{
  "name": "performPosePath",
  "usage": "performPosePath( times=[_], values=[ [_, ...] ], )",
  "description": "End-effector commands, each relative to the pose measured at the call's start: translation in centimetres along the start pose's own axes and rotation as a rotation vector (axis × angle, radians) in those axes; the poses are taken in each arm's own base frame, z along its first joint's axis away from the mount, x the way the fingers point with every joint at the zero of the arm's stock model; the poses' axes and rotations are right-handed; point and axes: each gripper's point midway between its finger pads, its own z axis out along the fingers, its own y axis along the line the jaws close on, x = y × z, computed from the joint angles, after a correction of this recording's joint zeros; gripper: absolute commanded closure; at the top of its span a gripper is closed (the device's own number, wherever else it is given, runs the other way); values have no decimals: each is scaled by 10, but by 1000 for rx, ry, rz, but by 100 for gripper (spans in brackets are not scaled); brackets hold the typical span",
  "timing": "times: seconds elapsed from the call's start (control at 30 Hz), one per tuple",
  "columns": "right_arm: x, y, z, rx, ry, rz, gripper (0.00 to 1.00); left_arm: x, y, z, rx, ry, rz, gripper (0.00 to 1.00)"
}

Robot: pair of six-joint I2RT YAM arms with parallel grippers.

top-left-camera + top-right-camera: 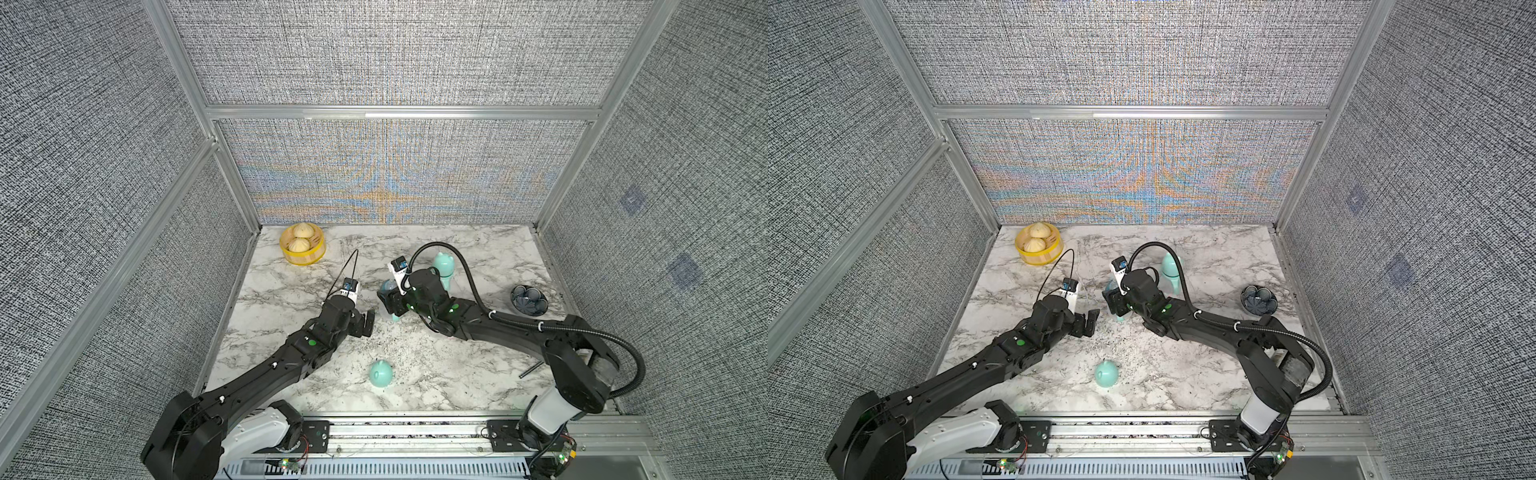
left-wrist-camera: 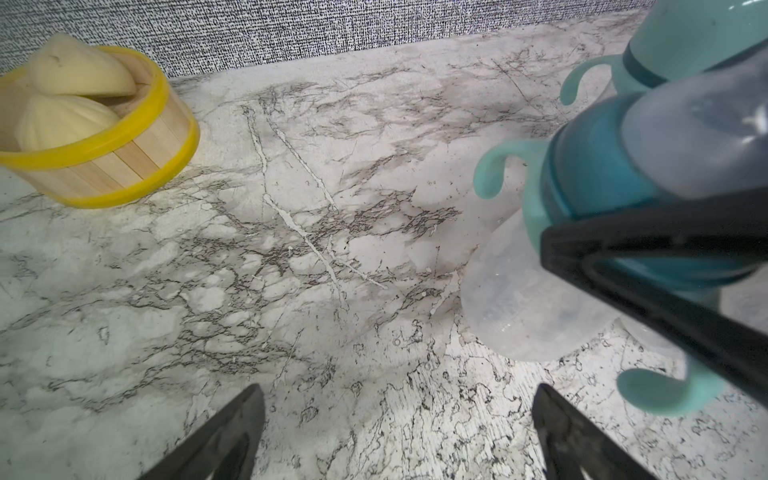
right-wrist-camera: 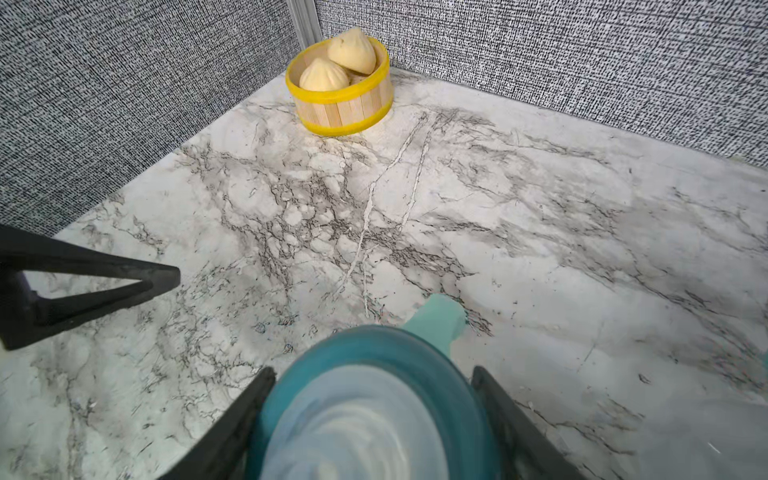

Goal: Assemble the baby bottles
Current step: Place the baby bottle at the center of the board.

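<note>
Clear round-bellied bottle (image 2: 519, 307), glossy teal collar, is clamped mid-table by the right gripper (image 3: 372, 374). Left gripper (image 2: 399, 390) is held wide just beside it. Smooth eared mint cap (image 1: 381, 374) is parked on veined marble (image 1: 457, 365) up front.

marble-look tbl (image 1: 457, 365), wood basket (image 1: 307, 257), matt plastic cap (image 1: 381, 374)

Grey woven-fabric wall panels (image 1: 395, 54) close the cell on three sides, held in a silver aluminium frame (image 1: 399, 112) whose horizontal bar crosses the back wall. The lower back panel (image 1: 386, 187) shows a rainbow shimmer in both top views. Underfoot lies a white marble-patterned tabletop with grey veins (image 1: 436, 374). A slotted aluminium rail (image 1: 415, 436) runs along its near edge. Light is even, shadows soft.
</note>
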Motion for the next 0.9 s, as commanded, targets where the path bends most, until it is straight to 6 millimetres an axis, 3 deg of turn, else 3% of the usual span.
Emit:
performPosePath(
  times=[0.0,0.3,0.43,0.47,0.7,0.87],
  values=[
    [-13,6,4,-14,-79,-11,42,-1,2,-1,-6,0,-7,0],
    [9,9,18,-8,-58,21,41,1,4,1,-10,4,1,0],
    [9,10,20,4,-67,31,36,3,5,3,-15,5,5,0],
    [25,6,20,12,-39,32,35,3,5,3,-15,7,7,0],
    [29,7,19,16,-35,16,30,5,3,5,-6,7,0,0],
    [27,15,19,7,-24,-17,18,5,4,4,-12,4,2,0]
  ],
)
